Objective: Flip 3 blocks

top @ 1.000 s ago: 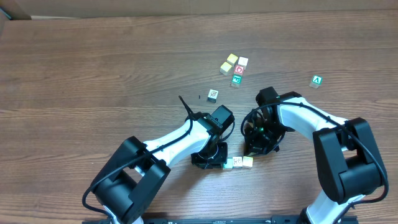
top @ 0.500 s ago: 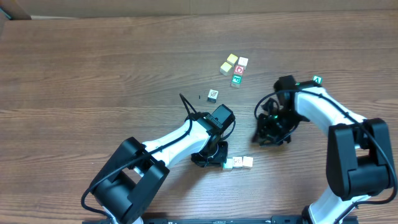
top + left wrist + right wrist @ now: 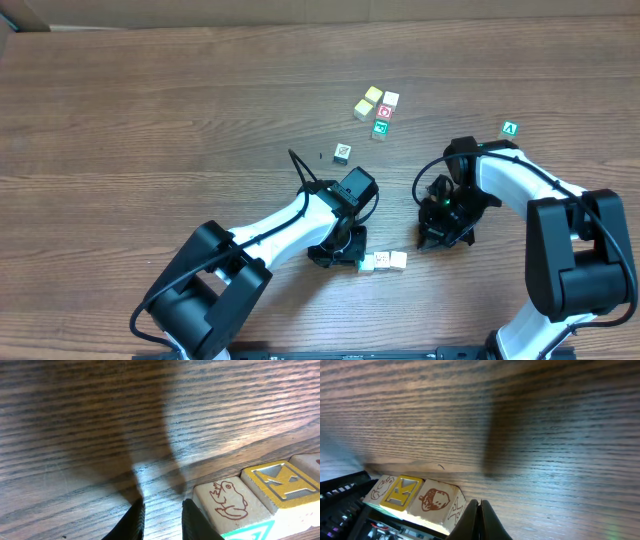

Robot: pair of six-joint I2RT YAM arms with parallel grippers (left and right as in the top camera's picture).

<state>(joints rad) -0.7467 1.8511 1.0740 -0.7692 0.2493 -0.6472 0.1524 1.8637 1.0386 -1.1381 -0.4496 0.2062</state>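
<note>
Three blocks (image 3: 383, 261) in a row on bench (image 3: 150, 120). The left jaws are slightly apart, empty, just beside frog block (image 3: 228, 500), probably bracing the row. The right jaws are closed, empty, near the row's other end.

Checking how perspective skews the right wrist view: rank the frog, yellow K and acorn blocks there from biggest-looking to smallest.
1. acorn block, nearest the camera
2. yellow K block
3. frog block, farthest
They sit in one row, so nearness likely explains the differences; true sizes may match.
</note>
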